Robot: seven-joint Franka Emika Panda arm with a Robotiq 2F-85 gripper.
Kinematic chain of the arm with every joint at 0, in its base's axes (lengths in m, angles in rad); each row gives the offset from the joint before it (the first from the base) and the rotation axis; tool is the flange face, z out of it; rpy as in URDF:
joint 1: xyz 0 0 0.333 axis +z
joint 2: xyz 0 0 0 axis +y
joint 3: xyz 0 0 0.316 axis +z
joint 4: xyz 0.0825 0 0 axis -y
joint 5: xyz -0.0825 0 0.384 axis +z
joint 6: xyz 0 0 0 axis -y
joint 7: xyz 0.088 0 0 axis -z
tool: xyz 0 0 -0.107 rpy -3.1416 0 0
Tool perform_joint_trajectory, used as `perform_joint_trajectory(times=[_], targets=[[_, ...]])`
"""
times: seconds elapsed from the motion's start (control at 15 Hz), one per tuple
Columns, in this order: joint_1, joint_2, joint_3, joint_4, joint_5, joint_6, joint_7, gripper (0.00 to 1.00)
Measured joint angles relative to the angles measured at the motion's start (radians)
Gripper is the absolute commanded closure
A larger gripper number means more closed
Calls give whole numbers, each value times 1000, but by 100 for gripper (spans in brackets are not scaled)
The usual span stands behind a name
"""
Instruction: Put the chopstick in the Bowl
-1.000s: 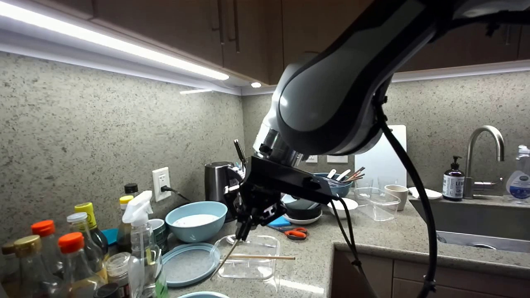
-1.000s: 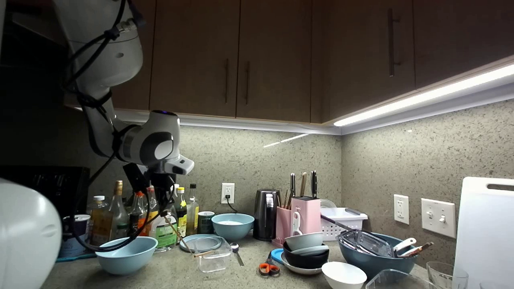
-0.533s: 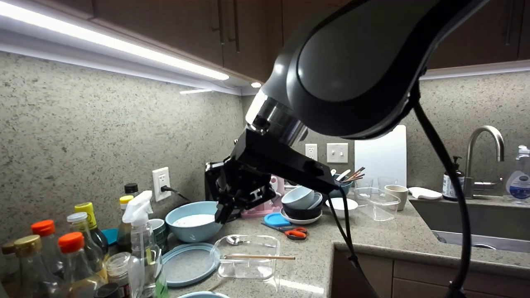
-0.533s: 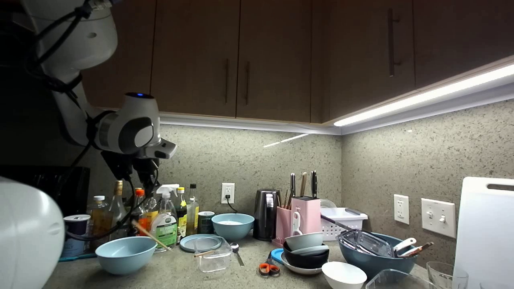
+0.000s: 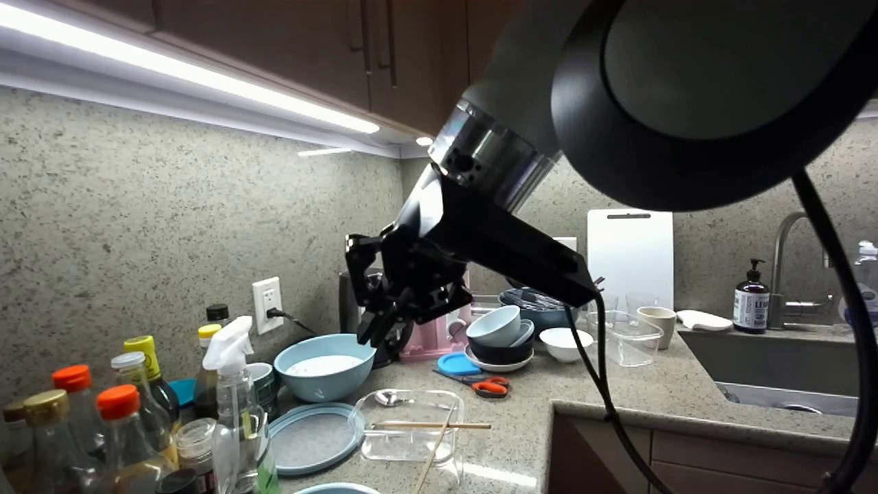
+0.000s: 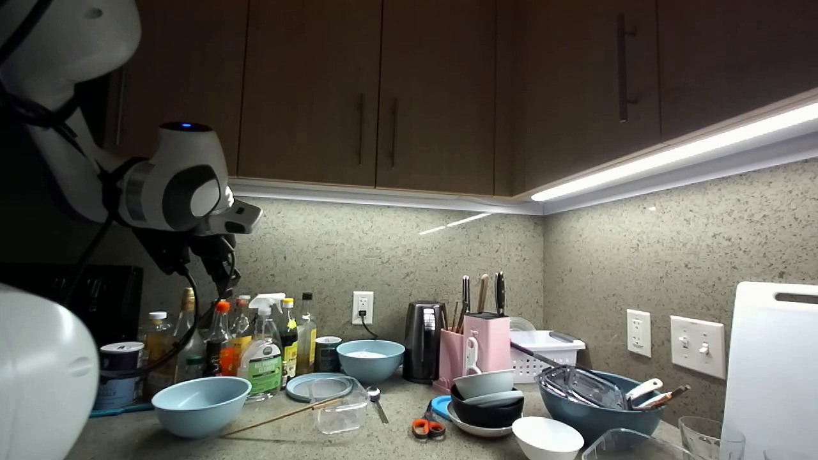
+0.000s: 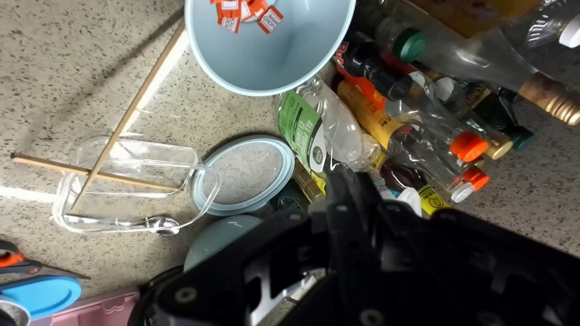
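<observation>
A thin pale chopstick lies slanting, one end on the clear container, the other on the counter beside a pale blue bowl. It also shows in an exterior view and the wrist view. A second chopstick lies across the container under it. The bowl holds red and white packets; only its rim shows in an exterior view. My gripper is shut and empty, high above the counter and apart from both chopsticks.
Bottles and a spray bottle crowd beside the bowl. A round lid, another blue bowl, a spoon, scissors and stacked bowls stand around. Upper cabinets hang over the counter.
One second ago the gripper held the chopstick pointing down. The chopstick dropped out and now lies between bowl and container. The arm moved up and, in an exterior view, to the left.
</observation>
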Motion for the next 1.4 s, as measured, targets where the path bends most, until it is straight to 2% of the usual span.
perform_joint_trajectory(times=[0.13,0.2,0.27,0.33,0.6,0.73,0.87,1.0,1.07,1.2,1.4], targets=[[-9,-2,8,-7,-2,0,3,71],[-12,-2,9,-7,-2,0,3,69],[-13,-2,9,-7,-2,0,3,44],[-14,-2,10,-7,-2,0,3,43],[6,33,-7,-7,71,-28,3,18],[-6,102,-7,-11,93,60,44,5],[-59,195,11,-20,60,204,125,0],[-135,276,22,-41,-8,355,199,0],[-148,305,-2,-54,-4,415,194,0],[-142,335,-56,-59,-2,422,172,0],[-133,341,-58,-57,-3,422,174,0]])
